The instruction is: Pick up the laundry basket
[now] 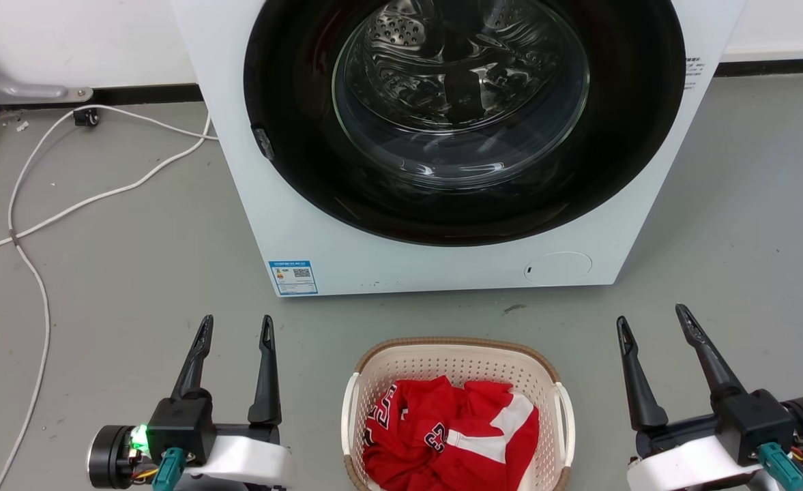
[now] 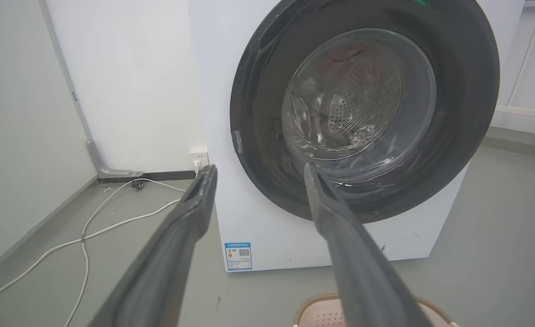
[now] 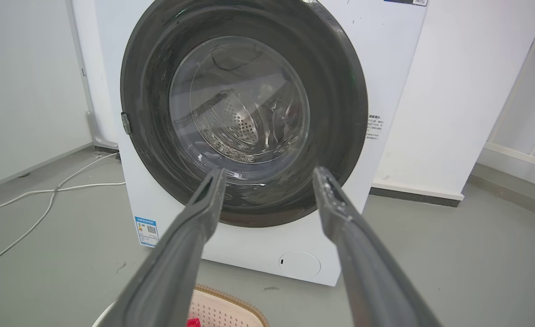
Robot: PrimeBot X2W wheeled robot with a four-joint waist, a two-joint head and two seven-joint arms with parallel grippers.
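The laundry basket (image 1: 456,361), cream-white and perforated with a brown woven-look rim and white side handles, stands on the grey floor at the bottom centre of the head view. Red and white clothing (image 1: 452,429) lies crumpled inside it. My left gripper (image 1: 236,326) hovers open to the basket's left, and my right gripper (image 1: 650,317) hovers open to its right, both apart from it with nothing between their fingers. A strip of the basket's rim (image 2: 315,305) peeks in at the bottom of the left wrist view beside the open left gripper (image 2: 258,170). Behind the open right gripper (image 3: 269,172), the basket (image 3: 222,306) shows low down.
A white front-loading washing machine (image 1: 442,266) with its dark round door shut stands right behind the basket. White cables (image 1: 67,204) trail across the floor at the left toward the wall. Bare grey floor lies on both sides of the washer.
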